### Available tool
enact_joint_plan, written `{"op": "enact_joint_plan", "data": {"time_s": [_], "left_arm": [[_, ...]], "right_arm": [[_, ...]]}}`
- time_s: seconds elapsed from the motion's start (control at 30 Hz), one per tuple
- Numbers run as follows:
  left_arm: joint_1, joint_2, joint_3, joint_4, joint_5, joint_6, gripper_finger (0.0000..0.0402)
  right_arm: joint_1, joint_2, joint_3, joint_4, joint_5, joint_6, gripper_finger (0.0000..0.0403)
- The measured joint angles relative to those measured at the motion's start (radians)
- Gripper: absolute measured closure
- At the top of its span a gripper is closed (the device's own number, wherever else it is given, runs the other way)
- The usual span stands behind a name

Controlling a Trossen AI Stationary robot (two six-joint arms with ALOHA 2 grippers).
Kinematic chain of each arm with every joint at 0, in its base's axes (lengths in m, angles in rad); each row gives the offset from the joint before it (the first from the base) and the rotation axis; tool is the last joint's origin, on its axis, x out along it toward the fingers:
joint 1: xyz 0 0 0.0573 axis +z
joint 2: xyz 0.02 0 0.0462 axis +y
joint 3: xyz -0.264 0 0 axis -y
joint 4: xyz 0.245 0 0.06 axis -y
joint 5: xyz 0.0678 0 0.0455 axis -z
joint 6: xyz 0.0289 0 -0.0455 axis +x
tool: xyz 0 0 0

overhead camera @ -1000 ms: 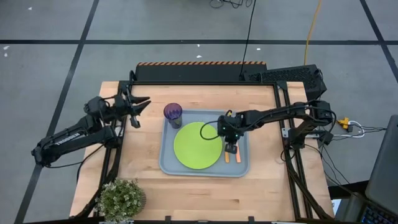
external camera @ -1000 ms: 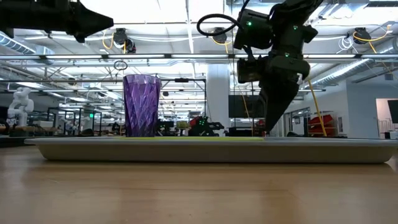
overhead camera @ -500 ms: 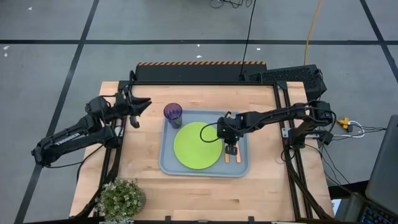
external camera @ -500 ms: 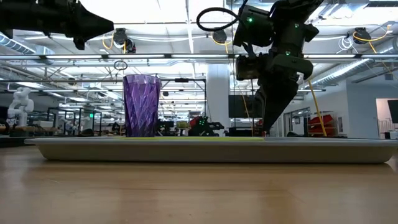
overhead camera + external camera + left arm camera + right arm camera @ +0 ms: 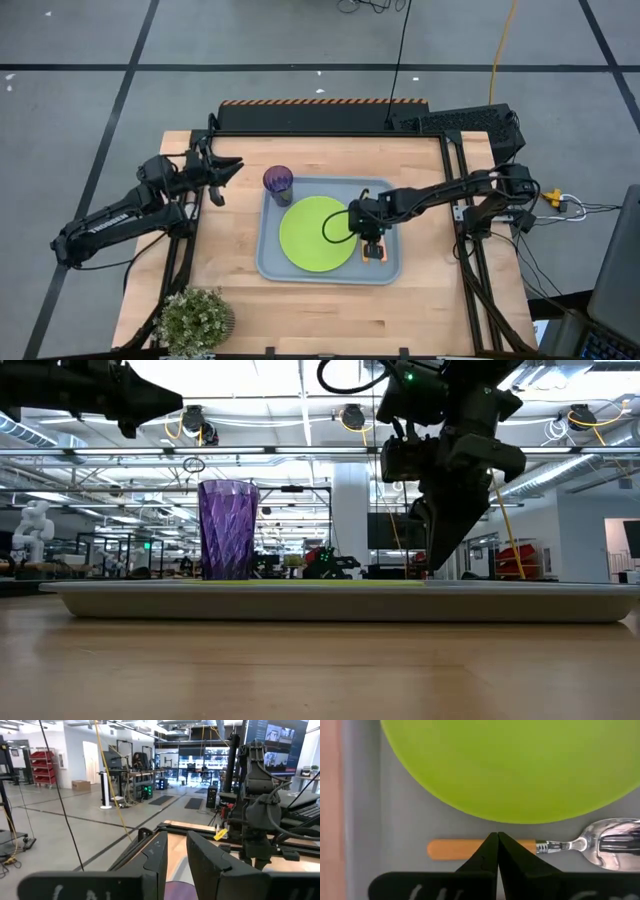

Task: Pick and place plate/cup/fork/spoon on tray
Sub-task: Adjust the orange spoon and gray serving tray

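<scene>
With the spoon (image 5: 530, 846) lying flat in the tray (image 5: 272, 262) beside the plate (image 5: 317, 232), cup (image 5: 278, 181) at tray's far corner, right gripper (image 5: 497, 851) sits pinched to a narrow tip w/ nothing held, left gripper (image 5: 222, 166) idle off-tray, so placing looks about done & next needs a clean lift away.

Lime-green plate (image 5: 318, 232), grey-blue tray (image 5: 270, 258), purple cup (image 5: 278, 181) (faceted, translucent), orange-handled spoon (image 5: 530, 847).

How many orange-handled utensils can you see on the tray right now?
1. The spoon lies on the tray beside the plate, directly under the shut right gripper. A fork may be hidden behind that gripper.
</scene>
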Motion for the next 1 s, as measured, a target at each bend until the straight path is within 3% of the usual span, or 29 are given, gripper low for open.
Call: {"op": "enact_joint_plan", "data": {"time_s": [1.0], "left_arm": [[0.0,0.0,0.0,-0.001,0.0,0.013,0.0325]], "right_arm": [[0.022,0.038,0.0,-0.008,0.026,-0.011,0.0403]]}}
